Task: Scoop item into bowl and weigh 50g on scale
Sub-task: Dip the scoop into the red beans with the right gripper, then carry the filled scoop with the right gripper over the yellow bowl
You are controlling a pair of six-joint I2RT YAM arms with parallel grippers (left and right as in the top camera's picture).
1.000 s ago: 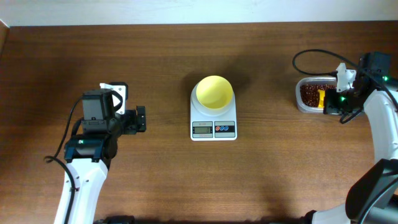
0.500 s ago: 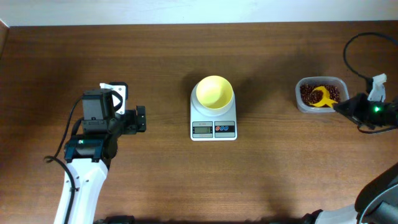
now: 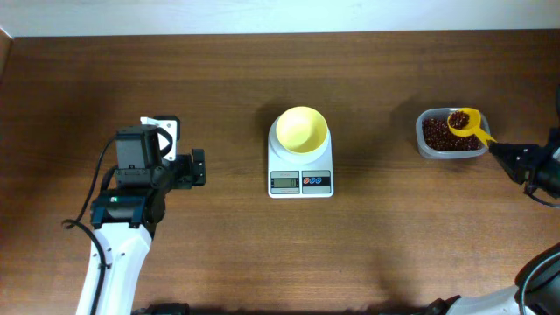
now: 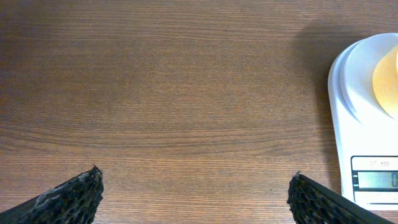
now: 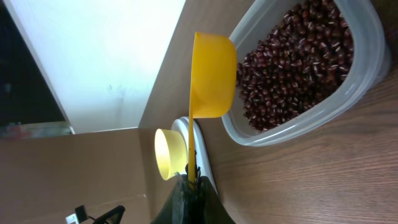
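Note:
The pale yellow bowl (image 3: 302, 129) sits empty on the white scale (image 3: 300, 173) at the table's middle. At the right, a clear container (image 3: 430, 147) holds the reddish-brown beans (image 3: 436, 133). My right gripper (image 3: 500, 149) is shut on the handle of a yellow scoop (image 3: 464, 121), which carries beans above the container's far right corner. The right wrist view shows the scoop (image 5: 211, 74) from the side, the beans (image 5: 298, 62) beyond it, and the bowl (image 5: 169, 154) far off. My left gripper (image 3: 198, 166) stands open over bare wood, left of the scale (image 4: 367, 130).
Dark wooden table (image 3: 394, 245) all round. The right arm's black cable and body (image 3: 547, 171) reach in from the right edge. The left arm (image 3: 131, 188) occupies the table's left side. A pale wall (image 5: 106, 62) lies beyond the far edge.
My right arm has drawn back to the right, off the container. The scoop has come up out of the beans with a load in it. The left arm has not moved.

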